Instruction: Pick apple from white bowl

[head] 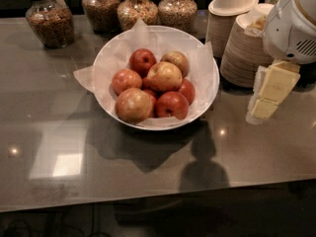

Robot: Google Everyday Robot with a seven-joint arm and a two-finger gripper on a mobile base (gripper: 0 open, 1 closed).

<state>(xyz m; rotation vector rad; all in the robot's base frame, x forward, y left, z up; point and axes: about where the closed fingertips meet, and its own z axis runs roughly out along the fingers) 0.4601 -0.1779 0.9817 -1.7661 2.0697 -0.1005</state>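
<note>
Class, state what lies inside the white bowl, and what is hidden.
The white bowl holds crinkled paper and piled apples, the pale apple topmost; its bottom is covered. The gripper hangs right of it.
</note>
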